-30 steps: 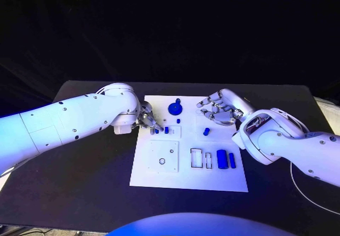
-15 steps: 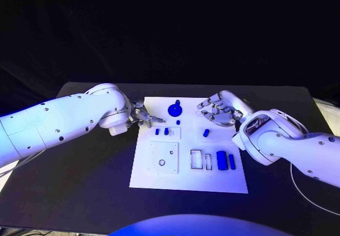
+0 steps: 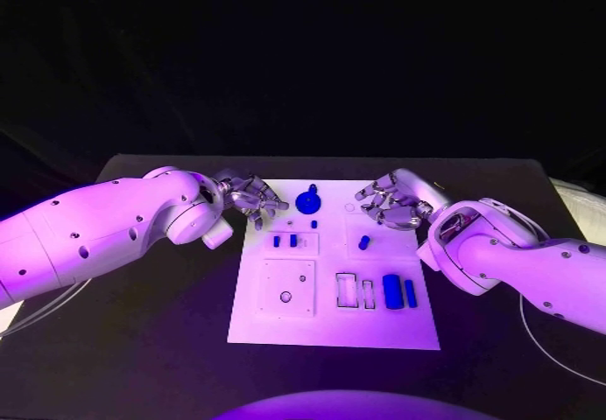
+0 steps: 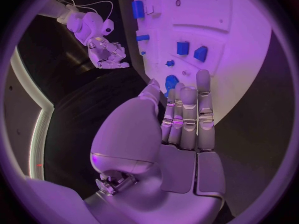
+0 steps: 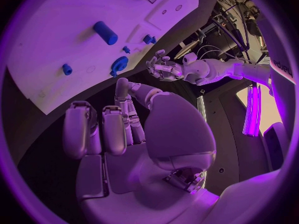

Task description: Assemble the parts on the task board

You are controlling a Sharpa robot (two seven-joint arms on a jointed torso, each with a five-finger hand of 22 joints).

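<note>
The white task board (image 3: pixel 331 319) lies mid-table. My left hand (image 3: pixel 253 199) hovers at its far left corner with fingers stretched out and nothing in it; the left wrist view shows this hand (image 4: pixel 184 119) just short of a round blue gear-like part (image 4: pixel 171 82). Two small blue parts (image 3: pixel 285 240) stand side by side in a recess on the board. A blue peg (image 3: pixel 363 241) lies near the middle. My right hand (image 3: pixel 394 199) hangs over the far right corner, fingers loosely bent and apart, holding nothing. Two blue bars (image 3: pixel 400 291) lie at the right.
A square white panel (image 3: pixel 288 284) and two narrow frames (image 3: pixel 355 290) sit on the near half of the board. A tiny blue piece (image 3: pixel 314 224) lies below the gear-like part (image 3: pixel 311 206). Black table (image 3: pixel 151 332) surrounds the board. A thin cable (image 3: pixel 543 337) lies at the right.
My left hand has drawn back from the two small blue parts toward the board's far left corner. The right hand has hardly moved.
</note>
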